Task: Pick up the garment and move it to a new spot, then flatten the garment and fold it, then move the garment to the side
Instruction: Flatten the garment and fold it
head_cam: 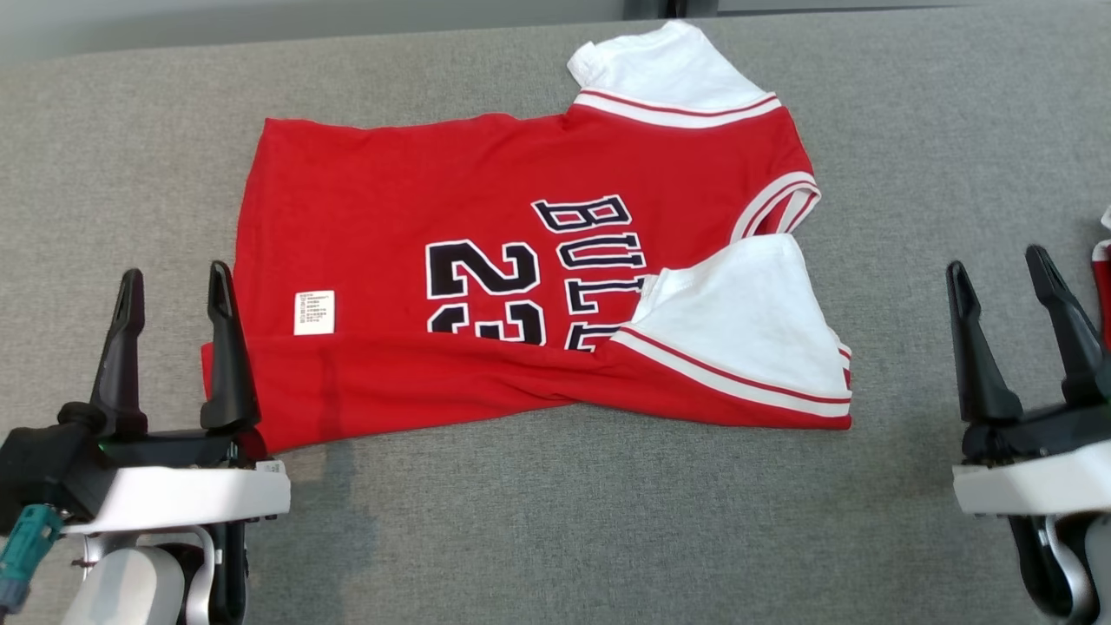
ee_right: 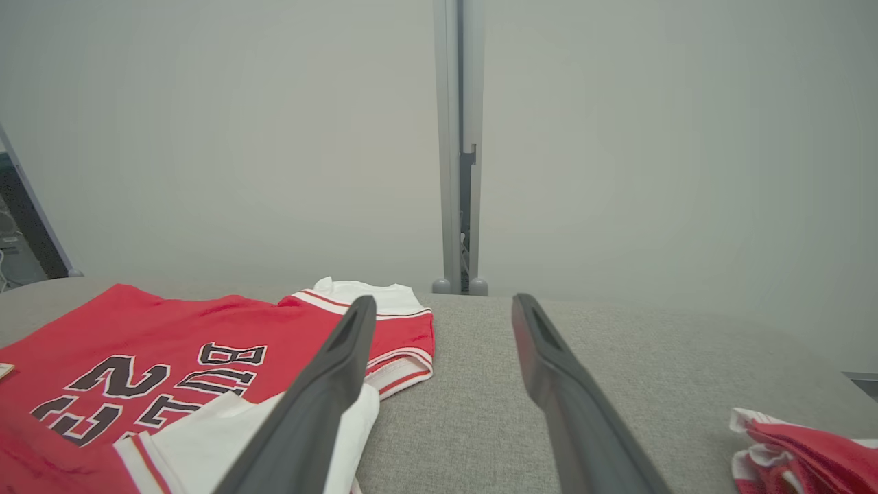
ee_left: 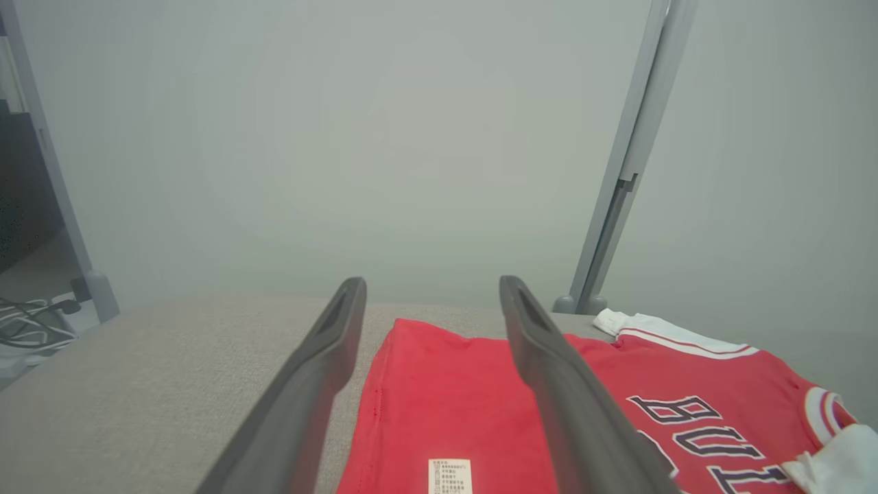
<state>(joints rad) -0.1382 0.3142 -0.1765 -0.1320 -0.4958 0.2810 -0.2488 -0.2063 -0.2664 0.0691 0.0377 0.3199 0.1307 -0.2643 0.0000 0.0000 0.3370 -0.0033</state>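
Right now a red basketball jersey with white sleeves and black-and-white lettering (head_cam: 373,217) lies spread on the grey fabric-covered table (head_cam: 555,521), roughly in the middle, its hem end toward the robot's left and its sleeves toward the right. The near long edge is folded up over the body in a strip. The near white sleeve (head_cam: 746,312) lies turned in over the letters, hiding part of them. A small white care label (head_cam: 313,312) shows near the hem.

The left gripper (head_cam: 175,273) sits at the jersey's near left corner with its two dark fingers spread wide and nothing between them. One finger overlaps the red cloth in the head view, but does not touch it. In the left wrist view this gripper (ee_left: 432,285) looks along the hem of the jersey (ee_left: 446,384).

The right gripper (head_cam: 996,262) stands well apart from the jersey's right end, fingers likewise wide apart and empty. Beyond it, at the table's right edge, lies a crumpled red-and-white cloth (ee_right: 802,446). A grey upright post (ee_right: 458,151) rises behind the table.
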